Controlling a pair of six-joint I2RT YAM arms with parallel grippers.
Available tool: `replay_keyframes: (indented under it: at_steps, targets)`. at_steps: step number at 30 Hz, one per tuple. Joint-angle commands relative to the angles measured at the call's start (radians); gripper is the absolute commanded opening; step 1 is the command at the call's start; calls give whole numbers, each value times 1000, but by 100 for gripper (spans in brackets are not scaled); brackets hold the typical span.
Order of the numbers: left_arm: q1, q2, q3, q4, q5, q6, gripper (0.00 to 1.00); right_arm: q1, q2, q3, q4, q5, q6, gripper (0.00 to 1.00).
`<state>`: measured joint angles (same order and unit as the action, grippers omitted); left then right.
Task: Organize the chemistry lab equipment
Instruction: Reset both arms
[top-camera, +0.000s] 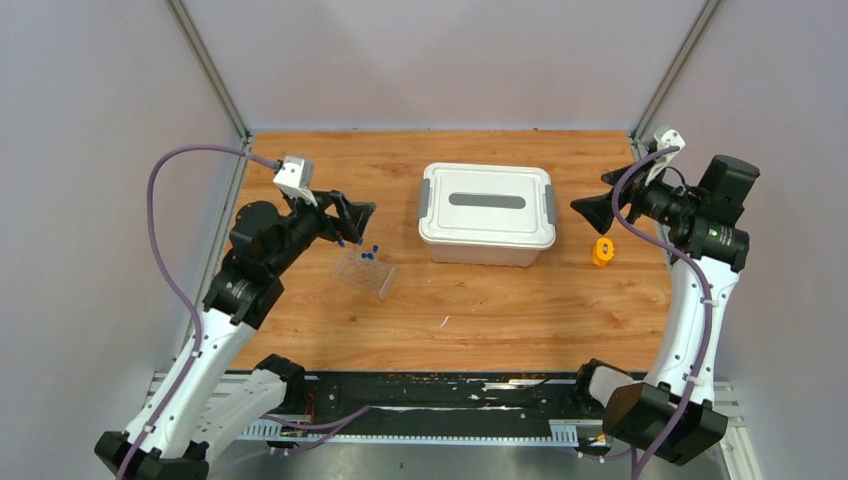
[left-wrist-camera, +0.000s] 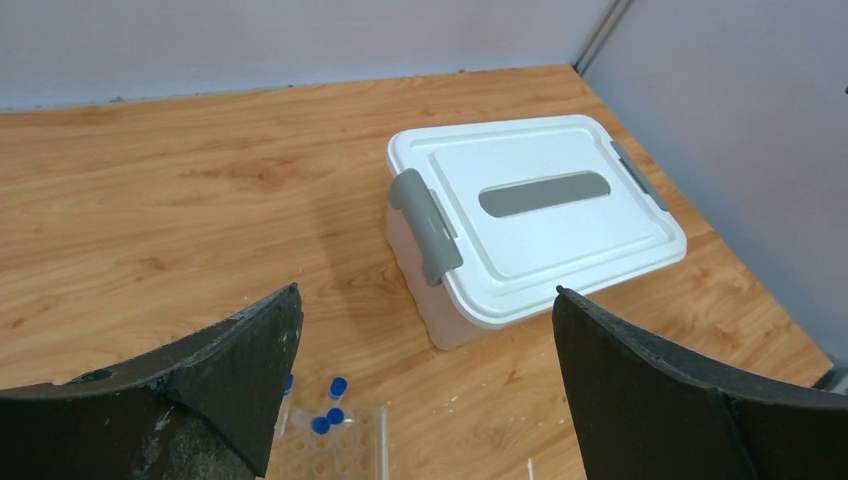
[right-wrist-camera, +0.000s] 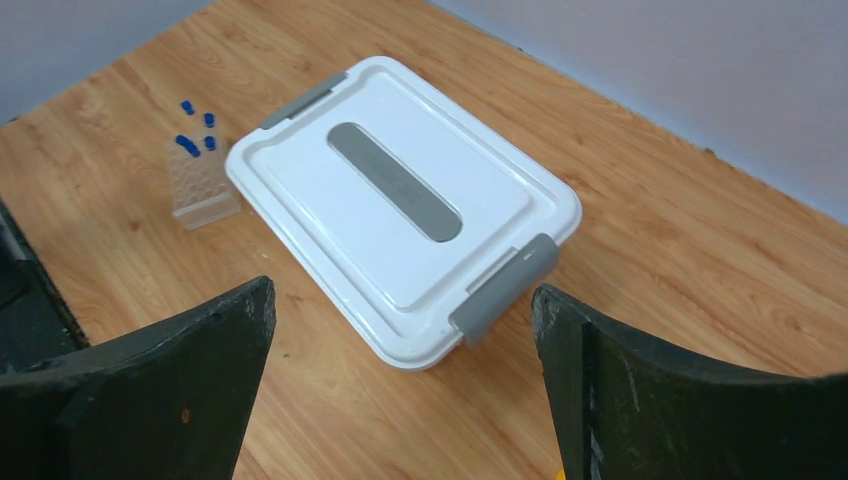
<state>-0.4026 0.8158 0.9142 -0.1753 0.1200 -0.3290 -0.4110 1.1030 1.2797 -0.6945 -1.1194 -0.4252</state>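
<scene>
Of the chemistry lab equipment, a clear tube rack (top-camera: 368, 274) stands tilted on the wooden table, left of centre. Tiny blue-capped tubes (top-camera: 366, 254) sit at its far end. The left wrist view shows the rack (left-wrist-camera: 340, 452) and tubes (left-wrist-camera: 331, 405) at the bottom edge, partly behind the left finger. My left gripper (top-camera: 356, 220) hovers high above the table near the rack, open and holding nothing (left-wrist-camera: 427, 291). At the table's right side my right gripper (top-camera: 592, 211) is raised and open, also holding nothing (right-wrist-camera: 404, 287). From that wrist the rack (right-wrist-camera: 201, 186) appears far off, beyond the bin.
A whitish bin with a closed white lid (top-camera: 487, 213) and grey latches sits at the middle of the table. A small orange object (top-camera: 602, 251) lies to its right, below the right gripper. Grey walls close in the left, back and right sides.
</scene>
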Motion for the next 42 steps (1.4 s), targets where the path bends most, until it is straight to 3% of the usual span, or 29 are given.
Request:
replay_keyframes:
  at_steps: [1, 10, 22, 42]
  targets:
    - [4, -84, -8, -52, 66, 28, 100, -2, -21, 31, -72, -183, -61, 99]
    - [4, -210, 1, -165, 95, 58, 100, -2, -36, 58, -30, -86, 217, 99]
    - [3, -334, 10, -263, 26, 84, 100, -2, -176, -53, 87, -35, 298, 99]
    - [4, -348, -3, -283, 9, 90, 100, -2, -347, -152, 144, 172, 337, 100]
